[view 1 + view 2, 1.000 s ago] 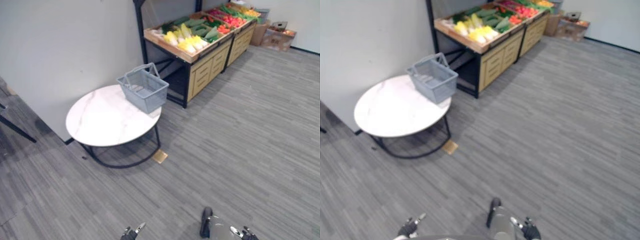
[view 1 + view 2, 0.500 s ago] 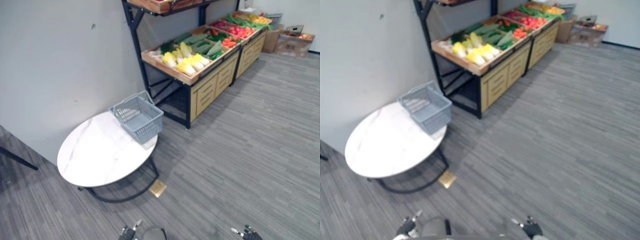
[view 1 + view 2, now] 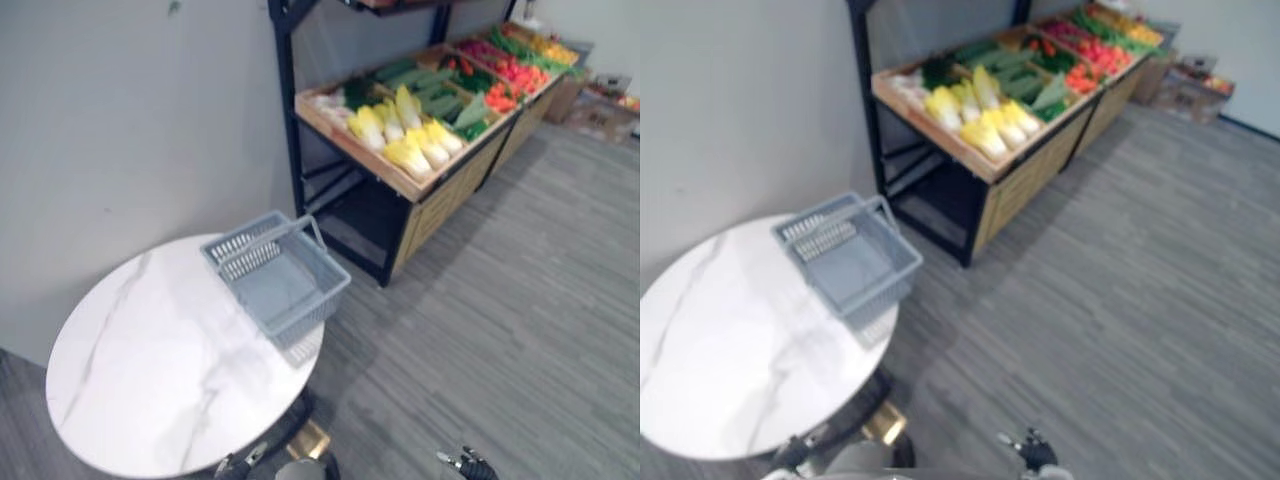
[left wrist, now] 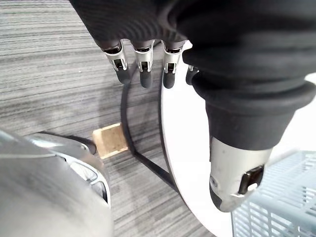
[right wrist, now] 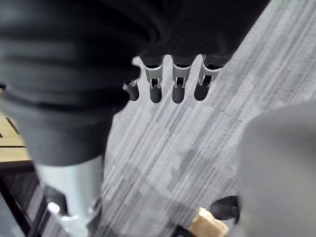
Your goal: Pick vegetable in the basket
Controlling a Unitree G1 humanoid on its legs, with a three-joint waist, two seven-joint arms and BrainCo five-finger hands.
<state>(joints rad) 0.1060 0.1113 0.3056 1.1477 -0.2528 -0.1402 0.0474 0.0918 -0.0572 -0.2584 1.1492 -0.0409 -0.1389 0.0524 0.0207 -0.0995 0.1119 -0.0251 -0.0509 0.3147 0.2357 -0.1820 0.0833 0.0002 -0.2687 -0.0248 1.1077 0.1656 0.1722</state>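
A grey-blue plastic basket (image 3: 280, 275) with its handle up stands empty on the far right part of a round white marble table (image 3: 150, 350). Behind it a wooden produce stand holds pale yellow cabbages (image 3: 405, 130), green cucumbers (image 3: 425, 85) and red tomatoes (image 3: 510, 70). My left hand (image 4: 143, 69) hangs low beside the table's edge, fingers straight, holding nothing. My right hand (image 5: 173, 84) hangs over the grey floor, fingers likewise straight and empty. Both hands peek in at the bottom of the head views, the left hand (image 3: 240, 462) and the right hand (image 3: 462, 464).
A black metal shelf post (image 3: 290, 110) rises between the basket and the stand, against a grey wall. A small wooden block (image 4: 111, 139) lies on the floor by the table's black frame. Cardboard boxes (image 3: 1200, 85) sit at the far right. Open grey floor lies to the right.
The camera has moved closer to the table and stand, so both look larger and lower in view. The basket and vegetables have not moved. Both hands still hang low.
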